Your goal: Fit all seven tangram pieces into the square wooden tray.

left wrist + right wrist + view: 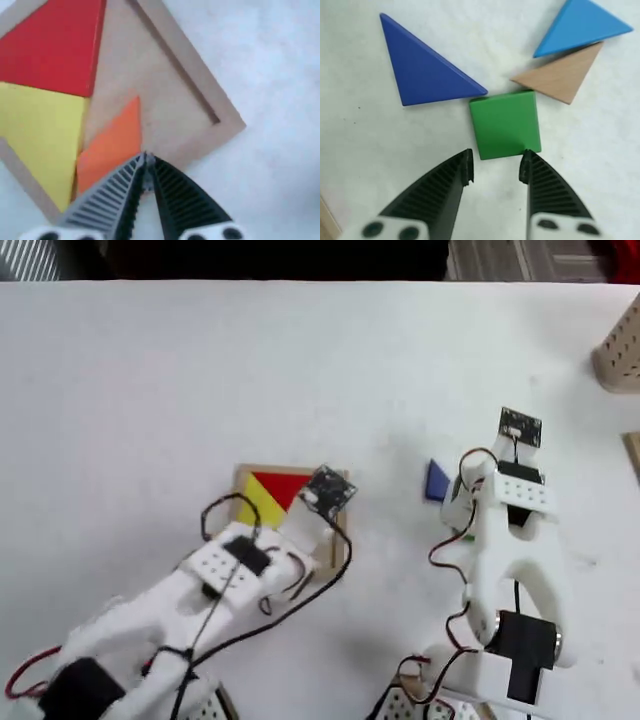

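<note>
Three pieces in, four to go: on the white table [150,360], the square wooden tray [192,60] holds the large red triangle [55,45] and, touching it, the large yellow triangle [40,135]. The orange parallelogram [112,147] lies inside the tray against the yellow piece. The part of the tray toward its near right corner is bare wood. By my reckoning the job is a little under half done.

The other four pieces lie on the table well apart from the tray, on my right arm's side. They are the dark blue triangle [422,67], the green square [505,125], the light blue triangle [582,25] and the plain wooden triangle [562,72]. The square's corner nearly meets a tip of the dark blue triangle, and the wooden triangle touches the light blue one.

My left pincer [146,160] hangs inside the tray with its jaws pressed together, gripping nothing. Its tips sit at the orange piece's edge, though I cannot tell whether they touch it. My right pincer [495,167] is spread about as wide as the green square and poised at that square's near edge, holding nothing.
</note>
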Controlling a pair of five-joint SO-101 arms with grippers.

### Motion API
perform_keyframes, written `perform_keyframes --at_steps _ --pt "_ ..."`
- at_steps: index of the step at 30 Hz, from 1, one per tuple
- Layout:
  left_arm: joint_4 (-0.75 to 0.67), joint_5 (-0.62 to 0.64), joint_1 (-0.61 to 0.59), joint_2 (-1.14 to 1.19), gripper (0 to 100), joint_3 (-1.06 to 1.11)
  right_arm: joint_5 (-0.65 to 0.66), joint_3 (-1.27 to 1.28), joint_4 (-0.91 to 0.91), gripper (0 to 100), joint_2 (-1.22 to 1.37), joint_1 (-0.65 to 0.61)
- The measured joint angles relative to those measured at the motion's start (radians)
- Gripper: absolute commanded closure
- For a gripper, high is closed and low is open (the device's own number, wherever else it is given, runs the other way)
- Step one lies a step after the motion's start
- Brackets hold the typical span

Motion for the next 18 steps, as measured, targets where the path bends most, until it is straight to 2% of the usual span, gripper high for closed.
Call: perform_keyframes --at_steps 4,9,13,18 --pt "0.008 0.000 -0.032 -0.132 98 0.084 0.000 0.000 0.000 84.4 0.000 0.000" --pt "0.009 0.000 -0.117 -0.175 98 0.095 0.000 0.000 0.000 84.4 0.000 0.000" --pt "0.009 0.000 -0.109 -0.183 98 0.072 0.000 0.000 0.000 84.4 0.000 0.000" --pt "0.000 0.025 -0.029 -0.183 98 -0.040 0.000 0.000 0.000 84.4 0.000 0.000"
